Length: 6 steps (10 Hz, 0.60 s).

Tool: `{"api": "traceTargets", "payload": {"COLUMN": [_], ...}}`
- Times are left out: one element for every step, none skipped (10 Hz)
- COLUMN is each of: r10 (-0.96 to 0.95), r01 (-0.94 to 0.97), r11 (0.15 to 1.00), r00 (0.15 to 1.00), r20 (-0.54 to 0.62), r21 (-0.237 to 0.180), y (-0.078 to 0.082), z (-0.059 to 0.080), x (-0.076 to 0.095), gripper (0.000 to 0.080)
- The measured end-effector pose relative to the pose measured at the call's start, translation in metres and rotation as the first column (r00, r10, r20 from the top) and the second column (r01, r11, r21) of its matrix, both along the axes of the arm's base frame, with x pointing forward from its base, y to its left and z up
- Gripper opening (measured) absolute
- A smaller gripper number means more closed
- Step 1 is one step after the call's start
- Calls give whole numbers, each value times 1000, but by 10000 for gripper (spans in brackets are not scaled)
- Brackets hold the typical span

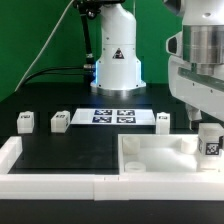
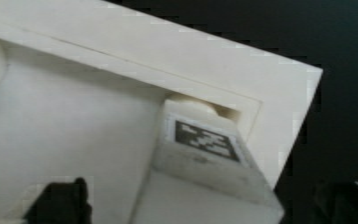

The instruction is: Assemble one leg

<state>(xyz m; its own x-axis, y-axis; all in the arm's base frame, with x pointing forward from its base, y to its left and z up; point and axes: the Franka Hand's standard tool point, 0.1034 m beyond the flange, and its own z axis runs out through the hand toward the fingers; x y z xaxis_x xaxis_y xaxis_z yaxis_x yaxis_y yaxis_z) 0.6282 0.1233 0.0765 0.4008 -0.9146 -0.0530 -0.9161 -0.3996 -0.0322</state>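
Note:
The leg (image 2: 204,143), a stubby white peg with a square black-and-white tag, stands at a corner of the large white panel (image 2: 87,110). In the exterior view this leg (image 1: 209,141) is at the panel's (image 1: 160,158) right end, right under my gripper (image 1: 205,126). In the wrist view my gripper (image 2: 202,205) straddles the leg, with a dark finger (image 2: 60,200) on one side and the other finger at the far side. A gap shows between the fingers and the leg, so the gripper looks open. Three more legs (image 1: 25,121) (image 1: 59,120) (image 1: 163,120) stand in a row on the table.
The marker board (image 1: 112,116) lies in front of the robot base (image 1: 115,60). A white raised border (image 1: 50,181) runs along the table's front and left side.

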Motion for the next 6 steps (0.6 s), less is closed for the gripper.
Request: {"api": "traceTargets", "payload": {"r10": [119,234,332,464,564,655], "r01": [-119,-234,-332,-464,-564,-655], "r11": [993,972,943,886,826,755], "r00": [993,972,943,886,825,755], "r20": [5,12,18,26,32,34], "r21": [-3,-5,-7,-12,-16,-25], "y": [3,5,6,4,4,3], "z": [0,0,0,0,0,0], "x": [-1,-1,-1,-1,0,0], "gripper": [647,647,647,649,649,649]}}
